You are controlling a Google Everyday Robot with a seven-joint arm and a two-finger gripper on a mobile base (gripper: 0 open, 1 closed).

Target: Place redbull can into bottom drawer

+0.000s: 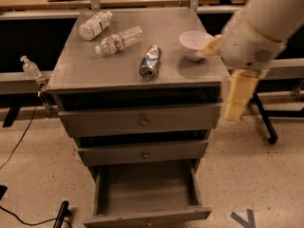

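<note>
The redbull can (150,61), dented, silver and blue, lies on its side near the middle of the grey cabinet top (95,70). The bottom drawer (147,216) is pulled out below the two shut upper drawers, and its inside shows nothing in it. My gripper (235,98) hangs pointing down beside the cabinet's right front corner, above the level of the top, right of the can and higher than it. It holds nothing that I can see. My arm (259,27) reaches in from the upper right and partly covers the corner.
Two clear plastic water bottles (95,25) (118,40) lie at the back left of the top. A white bowl (194,42) stands at the back right, close to my arm. A sanitiser bottle (31,68) stands on the left rail. A black stand leg (266,122) is at the right.
</note>
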